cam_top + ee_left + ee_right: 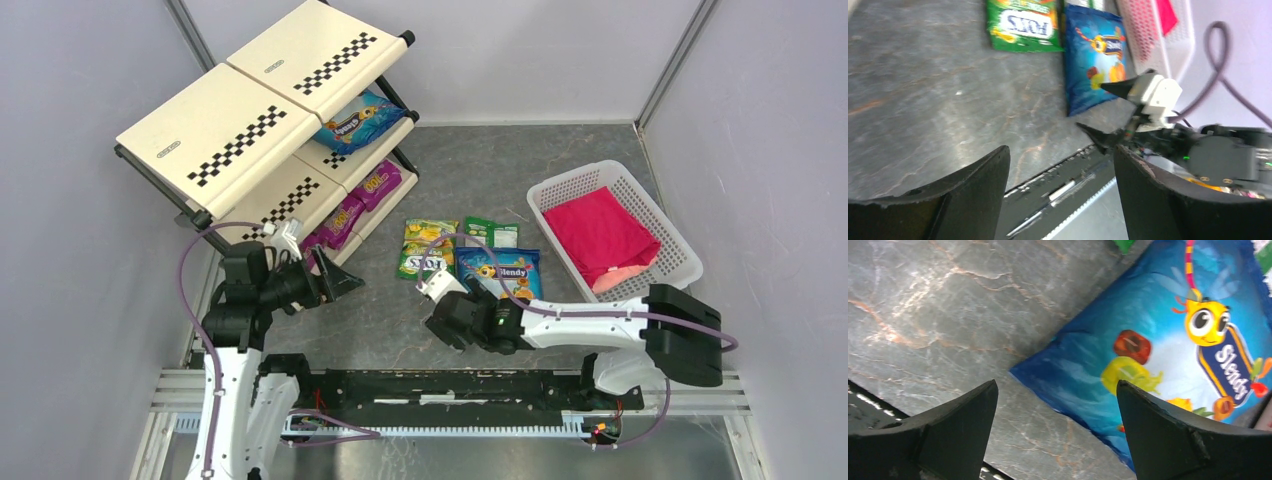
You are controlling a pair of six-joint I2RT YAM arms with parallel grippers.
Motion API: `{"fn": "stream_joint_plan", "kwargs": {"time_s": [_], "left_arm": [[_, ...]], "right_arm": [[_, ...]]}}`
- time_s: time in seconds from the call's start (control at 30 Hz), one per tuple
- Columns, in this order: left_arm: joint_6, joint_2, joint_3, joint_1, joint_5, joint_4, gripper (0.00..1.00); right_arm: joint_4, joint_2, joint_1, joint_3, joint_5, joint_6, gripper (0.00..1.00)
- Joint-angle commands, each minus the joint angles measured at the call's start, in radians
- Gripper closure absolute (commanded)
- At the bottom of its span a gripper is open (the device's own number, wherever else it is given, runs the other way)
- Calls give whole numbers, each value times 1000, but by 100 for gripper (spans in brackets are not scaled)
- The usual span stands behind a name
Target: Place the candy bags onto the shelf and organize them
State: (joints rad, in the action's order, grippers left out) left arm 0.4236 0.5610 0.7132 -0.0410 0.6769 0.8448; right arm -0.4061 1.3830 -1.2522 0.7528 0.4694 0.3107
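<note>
The shelf point(235, 130) stands at the back left. A blue candy bag point(358, 122) lies on its middle tier and three magenta bags point(375, 185) point(340, 222) on the lower tier. On the table lie a green-yellow bag point(425, 248), a smaller green bag point(492, 233) and a blue bag point(500, 272). My right gripper point(440, 290) is open and empty, just over the table at the blue bag's point(1158, 350) near-left corner point(1055, 385). My left gripper point(345, 280) is open and empty in front of the shelf's lower end point(1060, 155). The left wrist view shows the green-yellow bag point(1023, 25) and the blue bag point(1093, 55).
A white lattice basket point(655, 215) at the right holds a pink-red folded cloth point(600, 235). Grey walls close in the table on three sides. The black base rail point(450, 385) runs along the near edge.
</note>
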Motion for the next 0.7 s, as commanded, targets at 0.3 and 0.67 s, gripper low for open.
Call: {"fn": "stream_joint_plan", "kwargs": {"time_s": [0.3, 0.67], "left_arm": [[124, 22, 18, 116, 226, -190, 18], [119, 9, -15, 115, 236, -190, 15]], "right_arm": [[-22, 130, -125, 25, 270, 227, 29], [116, 138, -125, -30, 260, 157, 67]]}}
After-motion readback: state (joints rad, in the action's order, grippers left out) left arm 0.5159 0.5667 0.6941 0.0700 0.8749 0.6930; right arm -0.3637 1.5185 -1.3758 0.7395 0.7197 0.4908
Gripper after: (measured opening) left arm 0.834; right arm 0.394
